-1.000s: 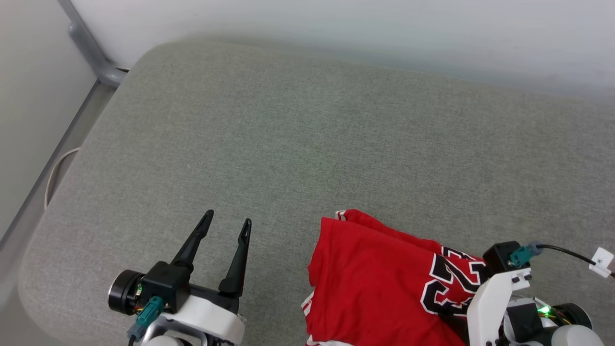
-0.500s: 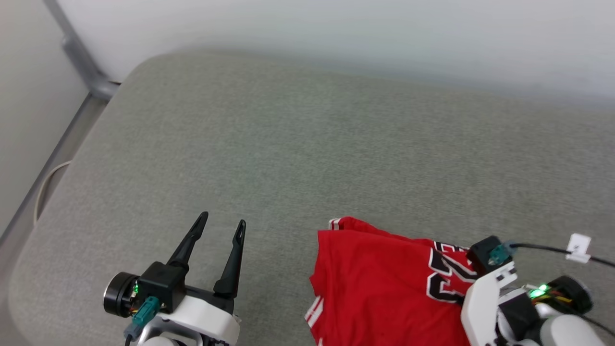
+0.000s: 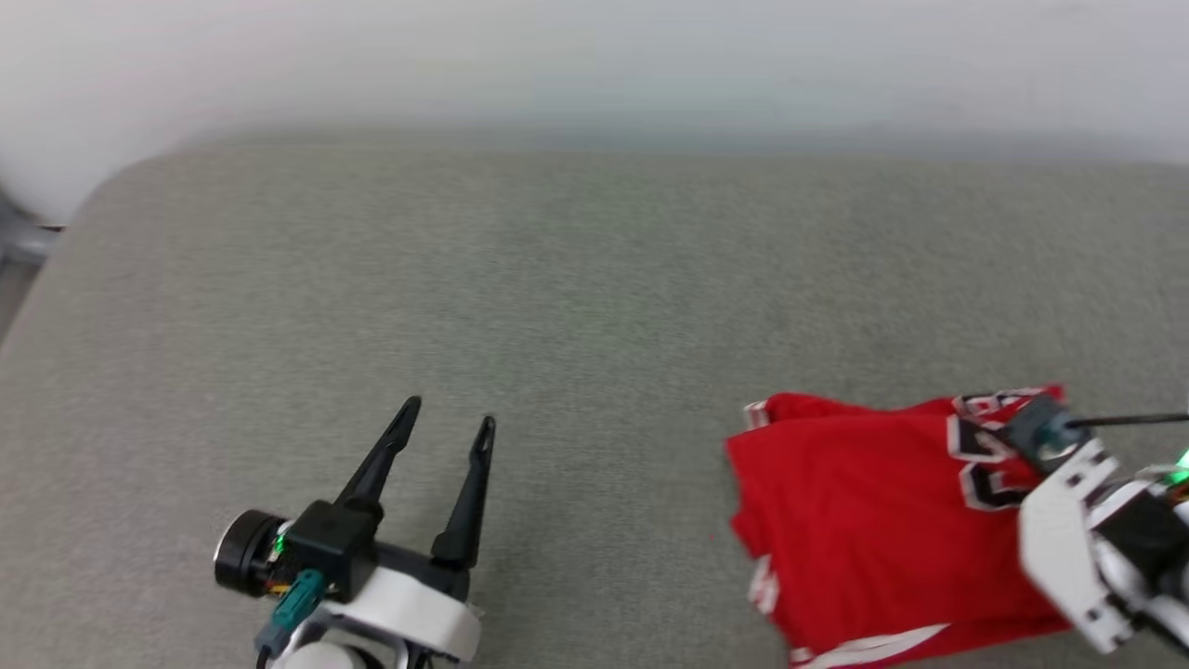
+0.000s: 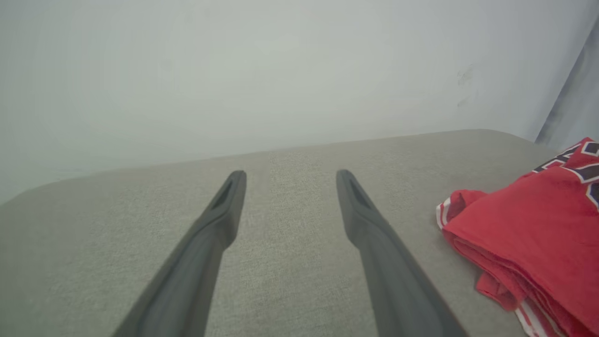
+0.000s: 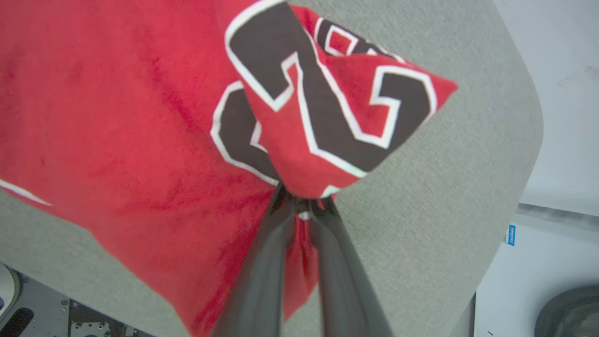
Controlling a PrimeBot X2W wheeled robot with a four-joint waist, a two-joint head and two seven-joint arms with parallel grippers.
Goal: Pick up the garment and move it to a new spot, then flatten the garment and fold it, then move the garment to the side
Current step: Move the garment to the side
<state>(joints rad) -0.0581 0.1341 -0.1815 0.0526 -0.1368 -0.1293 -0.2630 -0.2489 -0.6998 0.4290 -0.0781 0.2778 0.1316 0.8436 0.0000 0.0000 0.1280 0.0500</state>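
Right claw point(image 5: 302, 206) is pressed together on the shirt point(image 3: 855, 520), pinching a bunched corner of red cloth right at its fingertips! That corner is pulled up into a peak, and the black, white-outlined 23 point(image 5: 318, 107) wraps over it, creased down the middle. The rest of the shirt lies on the worktop point(image 3: 594, 279) at the robot's right, near the front edge, and spreads away from the claw.

It is soft, slightly fuzzy red knit, folded into a thick, layered, roughly rectangular pad. Red-and-white striped trim point(image 4: 442, 213) peeks out at the layered edge. The worktop is a padded grey weave with rounded corners, under a plain pale wall point(image 4: 234, 70).

In the head view the shirt's long side runs across the picture. Its numbered end is at the right claw, and its rounded folded edge faces the left claw point(image 3: 450, 413). That one is spread wide over bare grey weave, well apart from the shirt, its smooth dark tapered fingers holding nothing.
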